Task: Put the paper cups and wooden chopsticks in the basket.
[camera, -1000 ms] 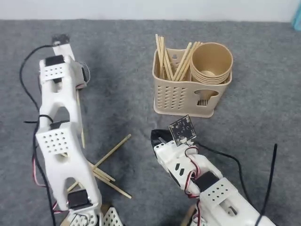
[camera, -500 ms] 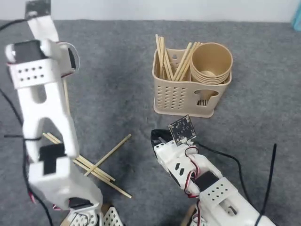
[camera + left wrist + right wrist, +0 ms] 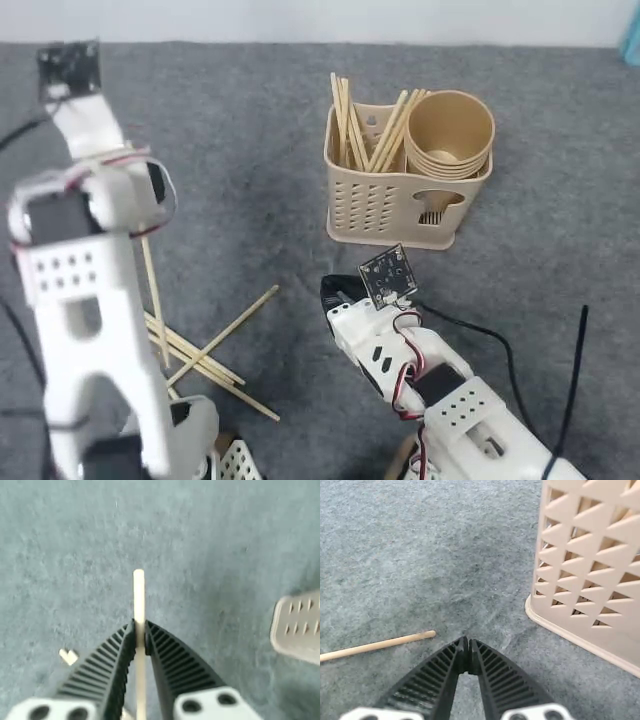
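Looks like the chopstick half of the job is in hand. The paper cups (image 3: 450, 130) are stacked in one side of the basket (image 3: 385, 215), and a bunch of chopsticks (image 3: 350, 120) stands in the other side.

The left tool (image 3: 140, 626) is clamped on a single chopstick (image 3: 138, 595), with the stick's end poking out past the tips. From above, that arm is up high over the left part of the counter (image 3: 250, 150), well apart from the basket, and the stick looks to be off the surface. A few loose chopsticks (image 3: 205, 365) lie crossed in a heap on the counter under it.

The right tool (image 3: 468, 642) is pinched closed on nothing. It sits low near the basket's foot, with one stray stick (image 3: 375, 645) lying just beside it.

My guess for the next move is to swing the left arm across to the basket and get the stick over the chopstick side, not the cups. It should be tipped near upright so it slides in among the others and doesn't catch on the rim. Then open up, and go back for the heap.
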Available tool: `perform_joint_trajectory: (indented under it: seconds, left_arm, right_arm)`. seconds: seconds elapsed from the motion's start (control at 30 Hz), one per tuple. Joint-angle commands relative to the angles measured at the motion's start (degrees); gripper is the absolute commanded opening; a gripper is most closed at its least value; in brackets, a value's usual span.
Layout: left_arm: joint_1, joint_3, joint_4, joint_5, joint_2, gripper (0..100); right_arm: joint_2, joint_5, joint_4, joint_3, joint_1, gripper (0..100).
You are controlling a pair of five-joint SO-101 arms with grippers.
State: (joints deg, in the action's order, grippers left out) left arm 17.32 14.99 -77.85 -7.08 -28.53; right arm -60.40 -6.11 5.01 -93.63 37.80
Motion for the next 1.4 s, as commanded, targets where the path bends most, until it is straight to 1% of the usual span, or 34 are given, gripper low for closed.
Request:
perform_joint_trajectory:
  seconds: [0.0,0.13,0.23,0.33,0.5,0.67,0.73,0.87,0.93,1.1,1.2,1.27,1.37]
  left_arm:
    - [-0.6,10.3,11.3,0.3,-10.8,1]
    - [-4.1,19.6,21.7,0.1,-19.2,1]
    - [-7.5,25.7,30.5,-4.1,-25.8,1]
    - [-10.4,32.3,41.2,-7.8,-33.0,1]
    - [-16.9,42.7,59.2,-8.9,-43.1,1]
    - [-25.1,46.9,77.3,-9.0,-47.7,1]
    - [-27.6,46.5,82.1,-8.8,-47.7,1]
    - [-32.7,40.7,80.9,-8.7,-47.0,1]
    - [-35.1,35.8,80.9,-8.6,-44.1,1]
    - [-36.4,23.1,81.1,-8.6,-30.7,1]
    - [-36.5,19.1,81.2,-8.5,-24.4,1]
    - [-36.8,18.6,83.3,-8.5,-21.1,1]
    - [-36.8,20.7,90.5,-8.7,-16.8,1]
  right_arm:
    - [-1.5,1.2,-1.3,0.9,-0.5,0.9]
    - [-1.5,1.2,-1.3,0.9,-0.5,0.9]
    - [-1.5,1.2,-1.4,0.9,-0.5,0.9]
    - [-1.5,1.2,-1.4,0.9,-0.5,0.9]
    - [-1.5,1.2,-1.4,0.9,-0.5,0.9]
    - [-1.5,1.2,-1.5,0.9,-0.5,0.9]
    - [-1.5,1.2,-1.5,0.9,-0.5,0.9]
    - [-1.5,1.3,-1.5,0.9,-0.5,0.9]
    - [-1.5,1.3,-1.5,0.9,-0.5,0.9]
    - [-1.5,1.3,-1.7,0.9,-1.5,0.9]
    - [-1.0,1.3,-1.2,1.7,-2.2,0.9]
    - [-1.0,1.3,-1.2,1.8,-2.2,0.9]
    - [-1.0,1.3,-1.2,1.8,-2.2,0.9]
